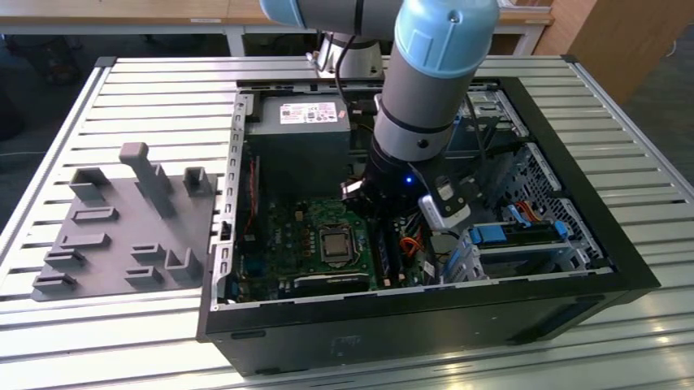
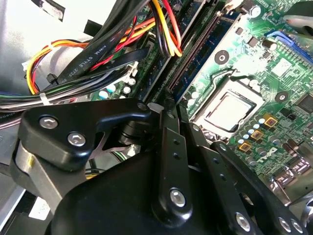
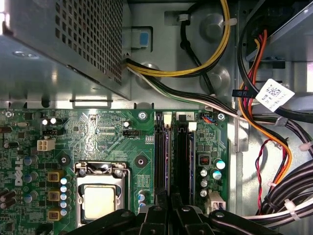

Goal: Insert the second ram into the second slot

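Fingers (image 3: 168, 208) pressed together press on top of the ram (image 3: 167, 161), which stands in its slot (image 3: 160, 147) directly beneath them beside the CPU socket (image 3: 100, 198), so insertion looks nearly done, though full seating I cannot confirm.

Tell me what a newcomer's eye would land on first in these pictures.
First, the grey and pale-blue robot arm plunging into the open black computer case on the slatted table in the exterior view. Next, the green motherboard with its silver processor, and the end effector low over the memory slots beside it in the first wrist view. A grey fixture plate lies on the exterior view's left.
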